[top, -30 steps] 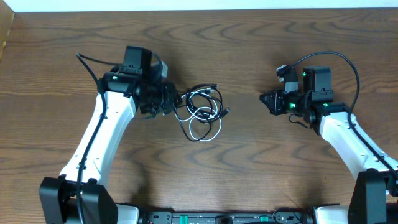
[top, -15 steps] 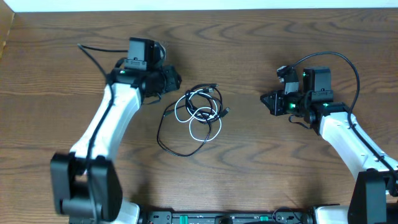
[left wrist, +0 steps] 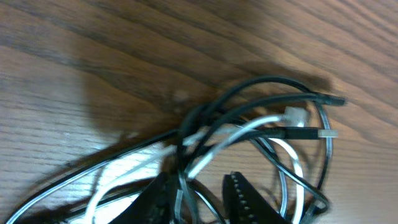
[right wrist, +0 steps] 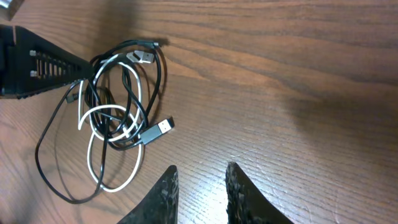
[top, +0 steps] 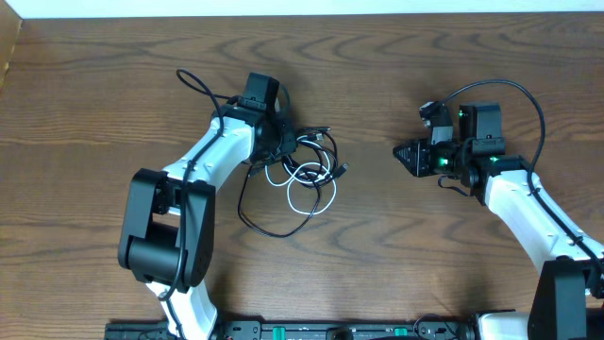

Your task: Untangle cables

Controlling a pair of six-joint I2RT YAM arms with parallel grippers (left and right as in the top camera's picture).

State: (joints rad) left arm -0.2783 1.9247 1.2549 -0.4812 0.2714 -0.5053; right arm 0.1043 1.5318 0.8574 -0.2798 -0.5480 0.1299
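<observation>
The cables lie tangled at mid-table: a black cable (top: 247, 203) with a long loop trailing to the front left, and a white cable (top: 311, 200) coiled in small loops. My left gripper (top: 286, 144) sits at the tangle's upper left edge. In the left wrist view the left gripper (left wrist: 199, 180) stands open a little, with black (left wrist: 267, 81) and white (left wrist: 249, 127) strands running between its fingers; one strand lies against the left finger. My right gripper (top: 398, 151) hovers right of the tangle. In its wrist view the right gripper (right wrist: 200, 168) is open on nothing, with the white loop (right wrist: 93, 168) ahead to its left.
Bare wooden tabletop (top: 425, 255) surrounds the tangle. Plug ends stick out toward the right gripper, one silver-tipped (right wrist: 163, 126). The left arm's own thick black wire (top: 193, 85) arcs behind it. The table's far edge (top: 302, 13) runs along the top.
My left arm swung in from the left, and its gripper now reaches into the tangle's upper left. A black loop has spread out to the front left. The right arm stayed put.
</observation>
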